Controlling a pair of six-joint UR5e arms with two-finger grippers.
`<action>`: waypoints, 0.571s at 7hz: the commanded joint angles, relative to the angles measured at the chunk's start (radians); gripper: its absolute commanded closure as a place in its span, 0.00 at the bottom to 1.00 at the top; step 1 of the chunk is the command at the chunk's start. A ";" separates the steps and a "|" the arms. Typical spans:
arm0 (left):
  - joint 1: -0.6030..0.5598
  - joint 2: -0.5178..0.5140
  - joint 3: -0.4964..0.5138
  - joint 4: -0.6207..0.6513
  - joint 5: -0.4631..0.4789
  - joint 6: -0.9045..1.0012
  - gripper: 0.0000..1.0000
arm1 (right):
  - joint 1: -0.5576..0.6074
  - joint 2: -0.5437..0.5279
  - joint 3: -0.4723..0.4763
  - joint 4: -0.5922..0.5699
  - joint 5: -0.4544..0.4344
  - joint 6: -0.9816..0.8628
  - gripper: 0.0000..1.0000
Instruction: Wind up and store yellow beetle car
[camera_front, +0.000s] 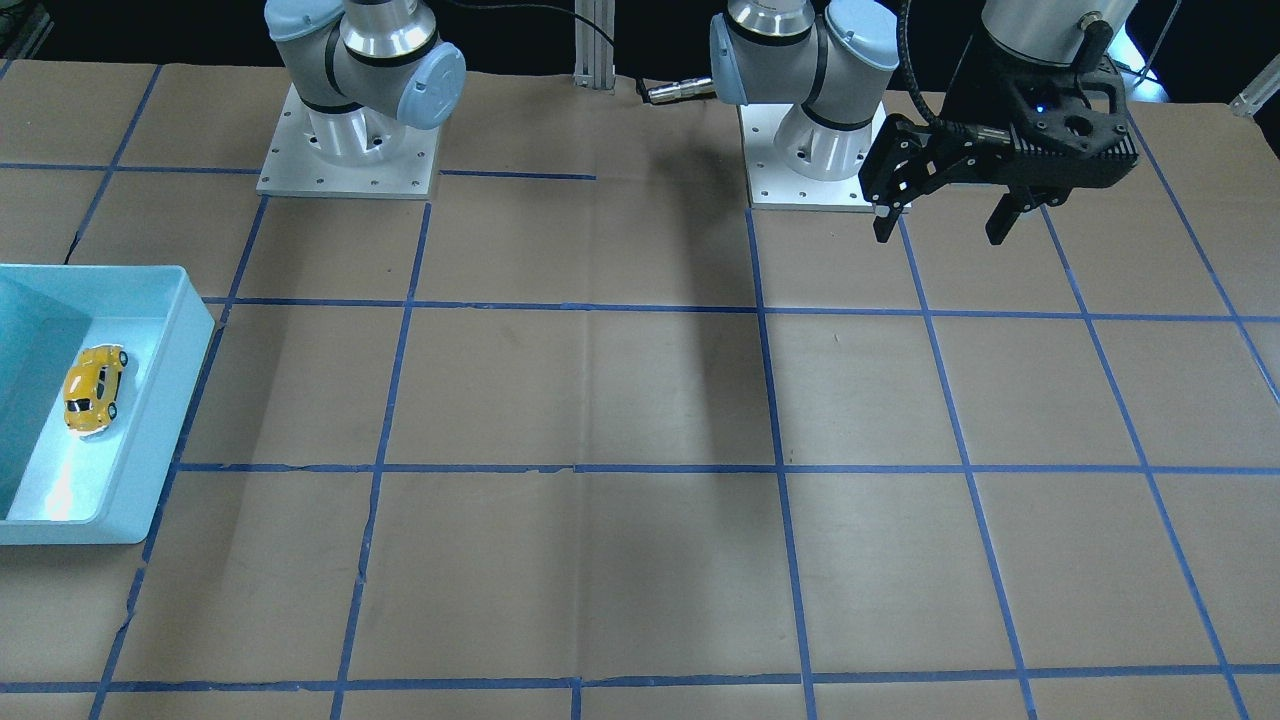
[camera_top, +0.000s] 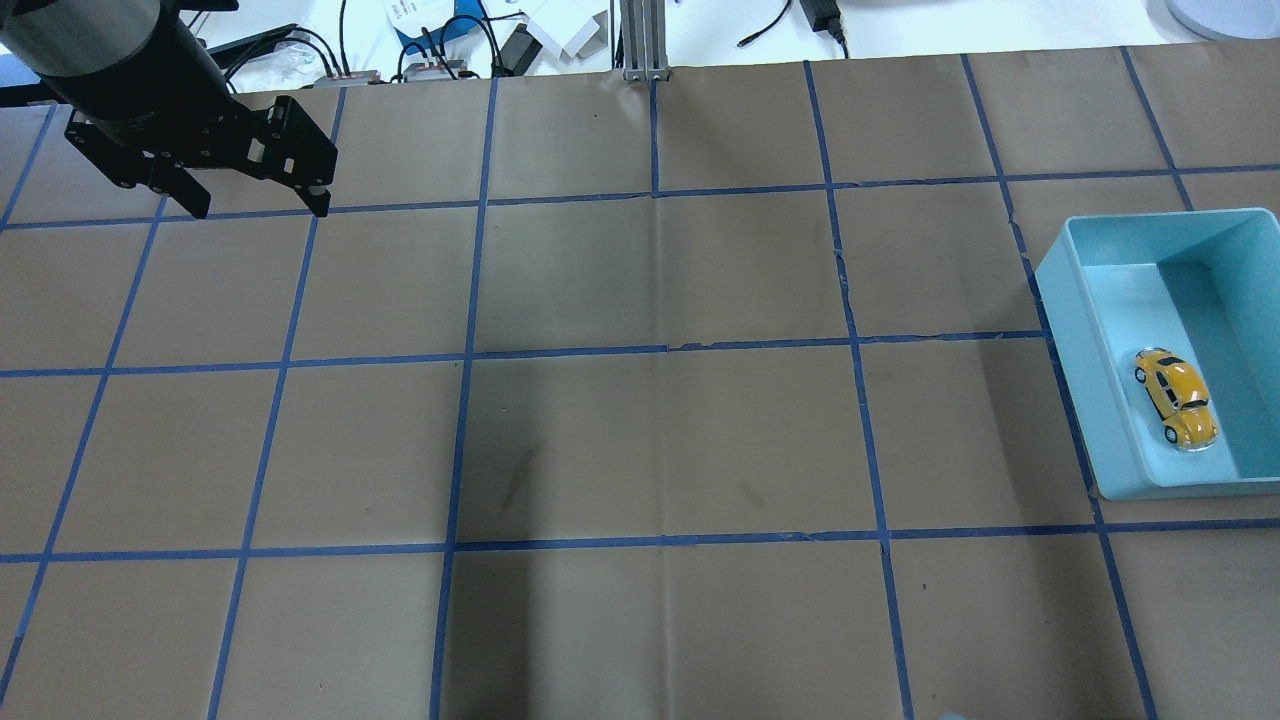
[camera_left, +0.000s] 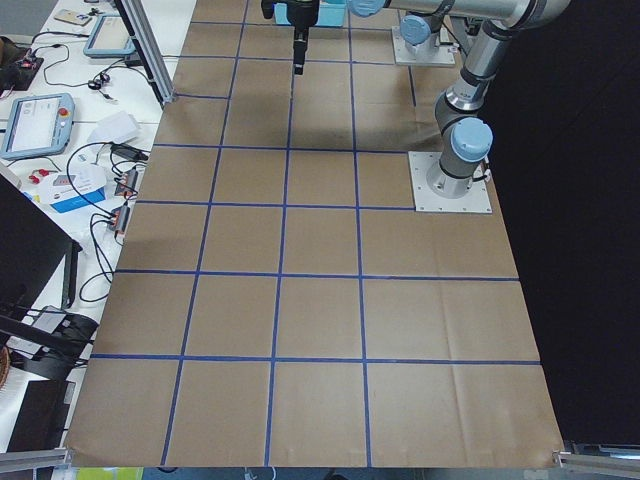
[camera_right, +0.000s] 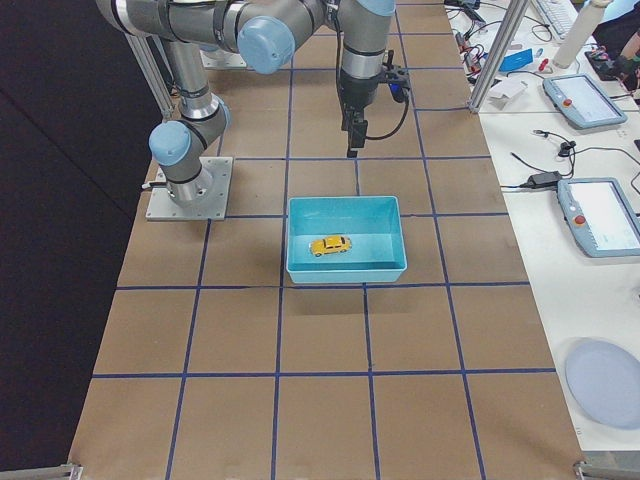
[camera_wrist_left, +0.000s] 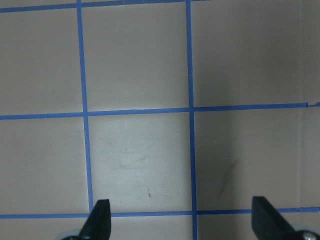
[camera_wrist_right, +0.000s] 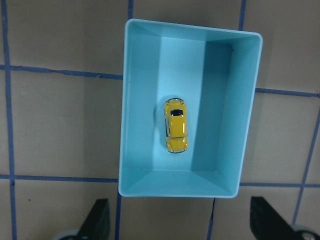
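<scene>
The yellow beetle car sits on its wheels on the floor of a light blue bin. The bin stands on the brown surface, over on my right side. Blue tape lines cross the surface and make big squares. My right hand hangs high above the bin. From its own camera I look straight down and see the whole bin with the little car near the middle of it. The two fingers of my right hand are spread wide apart, with nothing between them, and they touch neither the car nor the bin. My left hand is on the other side, well apart from the bin and the car. It hangs in the air over the surface with its fingers pointing down. Its fingers are spread wide too, and it has nothing in it. Under my left hand I see only brown paper and blue lines. The car's long side runs along the long side of the bin.
</scene>
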 joint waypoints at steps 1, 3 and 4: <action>-0.001 0.009 0.000 -0.004 0.007 0.024 0.00 | 0.168 -0.015 -0.008 -0.009 0.051 0.075 0.00; 0.001 0.000 0.000 0.003 0.000 0.030 0.00 | 0.244 -0.020 0.005 -0.009 0.125 0.179 0.00; -0.001 0.004 0.000 0.000 0.002 0.030 0.00 | 0.310 -0.021 0.008 -0.003 0.133 0.272 0.00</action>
